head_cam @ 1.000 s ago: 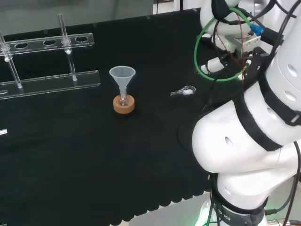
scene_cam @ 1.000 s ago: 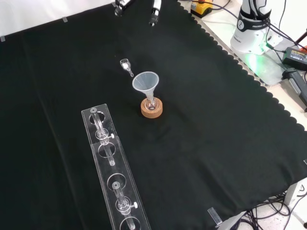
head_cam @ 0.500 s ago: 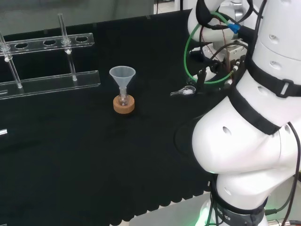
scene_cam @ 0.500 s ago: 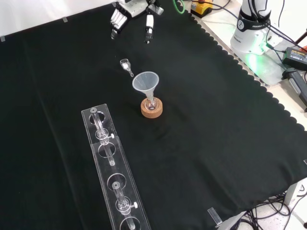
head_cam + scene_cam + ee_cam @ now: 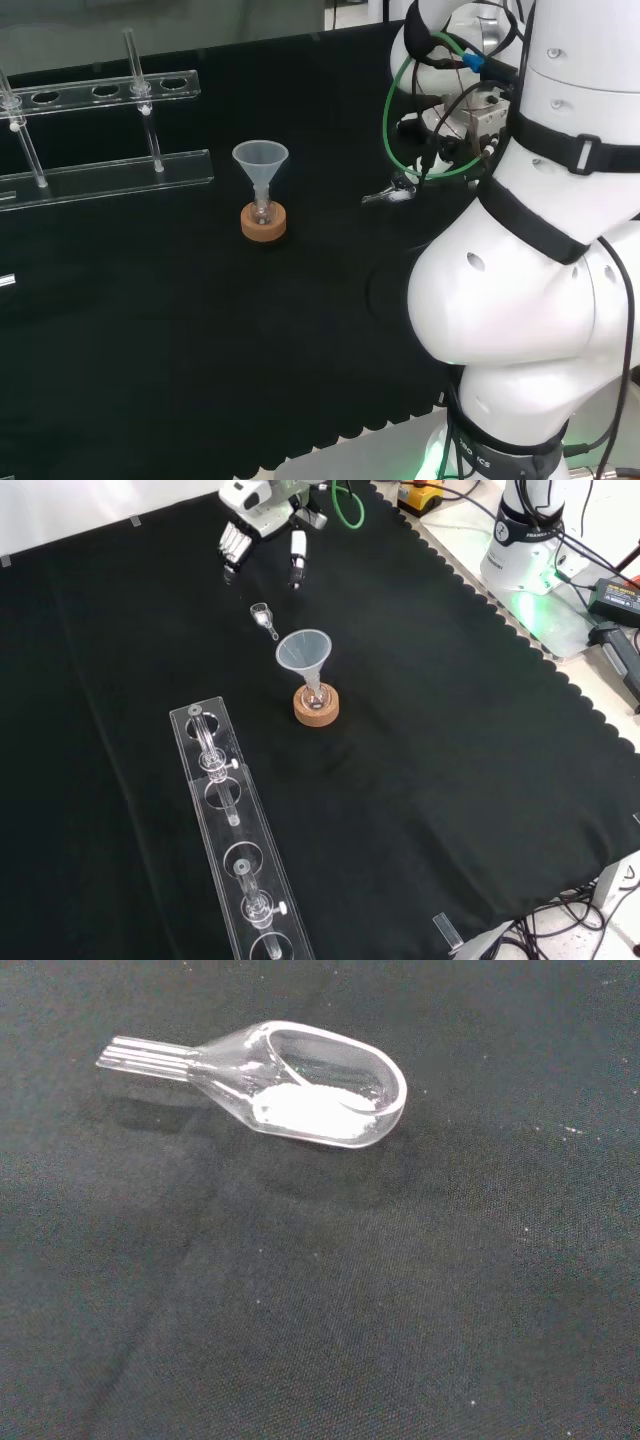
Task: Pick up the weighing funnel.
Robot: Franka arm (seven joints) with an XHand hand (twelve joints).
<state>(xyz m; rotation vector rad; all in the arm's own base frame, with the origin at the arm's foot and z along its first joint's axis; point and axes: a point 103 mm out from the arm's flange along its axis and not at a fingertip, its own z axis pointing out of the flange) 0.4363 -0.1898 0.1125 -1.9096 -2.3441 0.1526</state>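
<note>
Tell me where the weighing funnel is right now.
In the front view, the weighing funnel lies on the cloth just above and left of the funnel, below the open hand.

Weighing funnel (image 5: 300,1085): a small clear scoop with a short ribbed stem, lying mouth up and untouched on the desk's black cloth (image 5: 330,1300). A heap of white powder (image 5: 300,1110) rests in its bowl.

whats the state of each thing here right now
weighing funnel, lying on the cloth, white powder inside, not held
hand, open, fingers straight, holding nothing
funnel, upright, stem in the flask on the cork ring
tube rack, standing, tubes in some holes
</note>
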